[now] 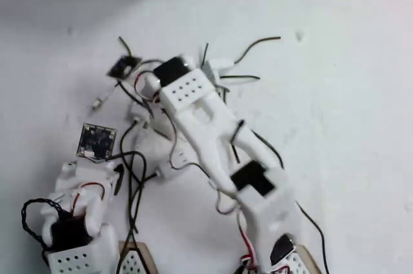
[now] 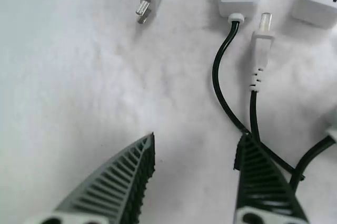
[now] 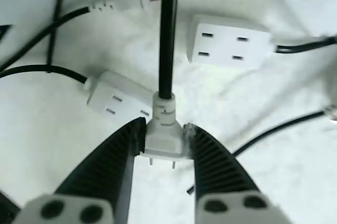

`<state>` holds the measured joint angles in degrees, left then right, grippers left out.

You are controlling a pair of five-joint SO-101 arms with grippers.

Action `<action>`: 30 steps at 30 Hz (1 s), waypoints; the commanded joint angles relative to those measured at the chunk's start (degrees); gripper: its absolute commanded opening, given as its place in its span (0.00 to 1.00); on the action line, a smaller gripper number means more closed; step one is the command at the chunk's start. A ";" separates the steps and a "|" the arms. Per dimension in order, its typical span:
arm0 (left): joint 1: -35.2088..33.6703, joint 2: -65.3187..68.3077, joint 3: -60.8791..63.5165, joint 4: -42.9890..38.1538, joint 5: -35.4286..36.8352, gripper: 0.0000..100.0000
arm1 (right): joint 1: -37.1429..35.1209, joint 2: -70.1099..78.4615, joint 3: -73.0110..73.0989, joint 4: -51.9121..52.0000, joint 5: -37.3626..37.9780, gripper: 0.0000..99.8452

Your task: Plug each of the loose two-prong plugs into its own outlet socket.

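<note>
Snugly inside right claw (image 3: 164,129), white two-prong plug (image 3: 164,140).

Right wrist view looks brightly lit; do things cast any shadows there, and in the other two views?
Right wrist view: even light, just soft shadow under the plug in the right gripper and below the socket block. Left wrist view: table bright, faint shadows along the black cord. High view: table evenly lit, no harsh glare, faint shading beside an arm.
</note>
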<state>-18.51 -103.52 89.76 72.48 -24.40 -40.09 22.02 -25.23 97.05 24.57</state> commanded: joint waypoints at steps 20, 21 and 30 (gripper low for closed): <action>-0.57 -0.48 -0.18 0.09 -0.09 0.25 | 16.92 -19.21 42.37 -25.54 -18.90 0.07; -0.57 -0.48 -0.18 0.09 -0.09 0.25 | 16.92 -19.12 42.29 -24.22 -18.90 0.11; -0.57 -0.48 -0.18 0.09 -0.09 0.25 | 17.01 -20.97 40.88 -17.80 -18.37 0.14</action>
<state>-18.51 -103.52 89.85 72.48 -24.40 -23.74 3.82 17.14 78.33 6.20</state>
